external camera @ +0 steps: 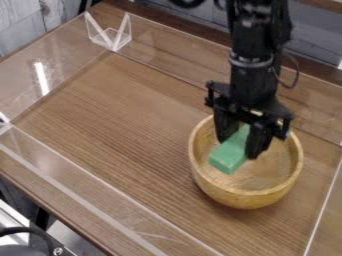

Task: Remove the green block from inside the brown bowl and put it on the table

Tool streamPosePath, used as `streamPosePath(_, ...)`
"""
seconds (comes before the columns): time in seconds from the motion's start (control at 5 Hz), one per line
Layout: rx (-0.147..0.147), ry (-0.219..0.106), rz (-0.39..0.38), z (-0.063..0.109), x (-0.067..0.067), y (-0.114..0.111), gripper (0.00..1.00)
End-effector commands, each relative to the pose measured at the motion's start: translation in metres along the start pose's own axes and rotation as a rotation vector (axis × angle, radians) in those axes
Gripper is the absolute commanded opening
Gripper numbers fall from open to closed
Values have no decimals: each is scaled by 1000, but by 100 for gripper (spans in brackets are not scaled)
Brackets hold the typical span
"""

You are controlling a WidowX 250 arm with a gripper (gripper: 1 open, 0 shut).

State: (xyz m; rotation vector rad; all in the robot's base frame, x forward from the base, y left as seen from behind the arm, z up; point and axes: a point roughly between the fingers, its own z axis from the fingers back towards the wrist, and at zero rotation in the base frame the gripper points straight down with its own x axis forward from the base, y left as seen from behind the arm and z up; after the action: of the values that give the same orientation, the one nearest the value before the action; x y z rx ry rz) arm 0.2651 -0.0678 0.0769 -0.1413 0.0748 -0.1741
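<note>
The green block (230,155) hangs tilted over the left part of the brown bowl (247,185), lifted off the bowl's floor. My gripper (242,138) points straight down above the bowl and is shut on the block's upper end. The black fingers (222,125) hide the top of the block. The bowl rests on the wood-grain table (120,110) at the near right.
Low clear acrylic walls (54,165) border the table on the left and front. A clear folded stand (110,32) sits at the far left corner. The black arm (254,45) rises from the gripper toward the top of the view.
</note>
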Motion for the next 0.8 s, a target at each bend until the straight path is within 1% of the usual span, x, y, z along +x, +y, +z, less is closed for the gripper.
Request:
streamPosePath(0.0,-7,-121,38,59,9,2,0)
streamPosePath(0.2,13,-188,110,111,11,27,0)
streamPosePath(0.4,25,-223,127,128,1,47,0)
streamPosePath(0.6,27,-231,96,122,-12,37,0)
